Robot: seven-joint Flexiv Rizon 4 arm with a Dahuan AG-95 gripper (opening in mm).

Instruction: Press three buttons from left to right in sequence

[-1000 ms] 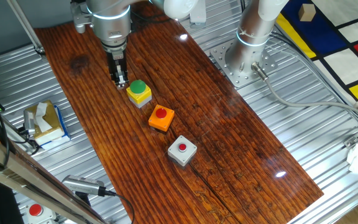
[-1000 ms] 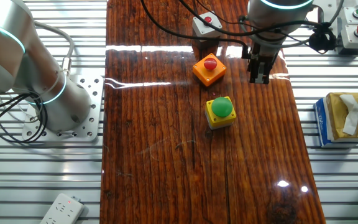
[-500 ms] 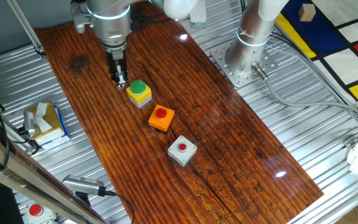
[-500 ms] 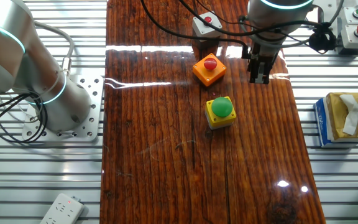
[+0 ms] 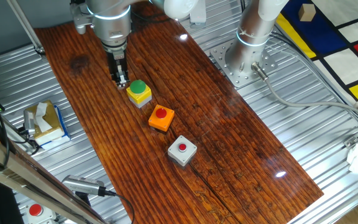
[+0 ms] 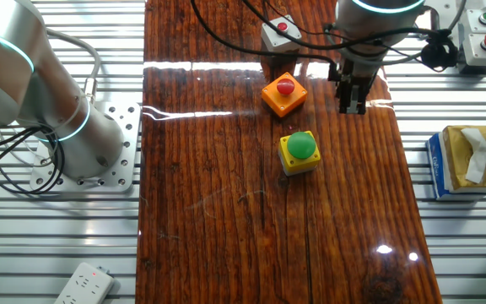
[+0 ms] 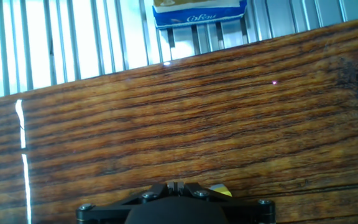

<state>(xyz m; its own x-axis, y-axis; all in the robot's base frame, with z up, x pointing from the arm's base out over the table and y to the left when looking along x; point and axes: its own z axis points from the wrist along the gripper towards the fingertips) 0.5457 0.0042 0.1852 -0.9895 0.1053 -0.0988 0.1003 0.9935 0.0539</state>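
Your tool [image 5: 120,79] hangs well above the dark wooden tabletop [image 5: 229,149], just beside the yellow box with the round green button [image 5: 139,92], on the far-left side of it in one fixed view. That box heads a diagonal row of 3: next the orange box with the red button [image 5: 161,117], then the grey box with the red button [image 5: 182,150], running near and right. So the first press calls for a short shift toward that line, then down. The other fixed view shows clear wood between tool and yellow box [image 6: 299,152]; the hand view catches only a yellow corner [image 7: 218,190]. The fingers are closed.
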